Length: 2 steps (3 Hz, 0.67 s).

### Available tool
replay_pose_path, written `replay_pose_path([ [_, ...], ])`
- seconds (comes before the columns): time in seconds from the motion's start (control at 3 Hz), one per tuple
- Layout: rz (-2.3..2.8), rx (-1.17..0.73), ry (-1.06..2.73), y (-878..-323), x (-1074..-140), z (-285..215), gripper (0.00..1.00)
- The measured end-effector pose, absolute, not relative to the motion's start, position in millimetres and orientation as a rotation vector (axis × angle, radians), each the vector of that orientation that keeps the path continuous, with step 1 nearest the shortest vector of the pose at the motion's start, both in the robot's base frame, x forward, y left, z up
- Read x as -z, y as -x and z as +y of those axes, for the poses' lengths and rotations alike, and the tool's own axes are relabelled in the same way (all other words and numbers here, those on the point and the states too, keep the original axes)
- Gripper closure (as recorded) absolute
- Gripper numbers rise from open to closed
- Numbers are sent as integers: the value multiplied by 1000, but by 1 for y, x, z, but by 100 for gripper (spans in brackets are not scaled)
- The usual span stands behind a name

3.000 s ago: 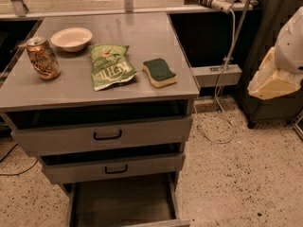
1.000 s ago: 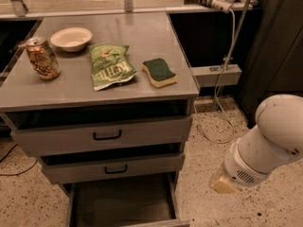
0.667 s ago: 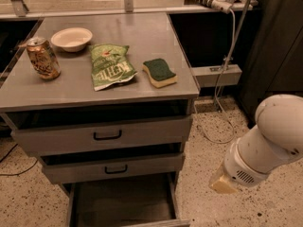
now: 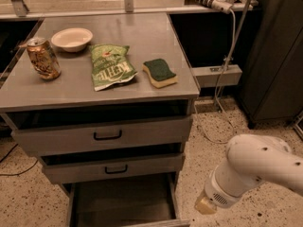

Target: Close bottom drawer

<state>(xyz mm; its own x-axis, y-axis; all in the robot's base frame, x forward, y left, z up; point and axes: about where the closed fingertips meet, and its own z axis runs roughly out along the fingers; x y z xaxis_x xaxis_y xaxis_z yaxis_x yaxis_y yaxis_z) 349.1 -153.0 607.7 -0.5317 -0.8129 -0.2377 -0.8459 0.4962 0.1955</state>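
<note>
a: since a moment ago the white arm [image 4: 258, 167] has dropped lower and to the left. nothing else shifted.
b: and the bottom drawer [image 4: 120, 200]?
a: pulled out at the cabinet's [image 4: 94, 86] foot, under the middle drawer front [image 4: 147, 167]. the gripper [image 4: 206, 205] hangs just to its right, above the floor [image 4: 28, 197].
b: clenched or released?
a: cannot tell.

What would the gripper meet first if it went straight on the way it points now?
The gripper, low to the right of the cabinet, points down and left. It would probably meet the floor first; depth is unclear, so it may reach the right wall of the open bottom drawer instead.
</note>
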Motion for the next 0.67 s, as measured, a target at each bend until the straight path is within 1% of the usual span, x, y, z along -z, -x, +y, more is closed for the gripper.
replay_pose_path([
  [0.33,2681,-541,1429,-344,-549,-139,100],
  [0.67,2681,-541,1429,-344,-549,-139,100],
])
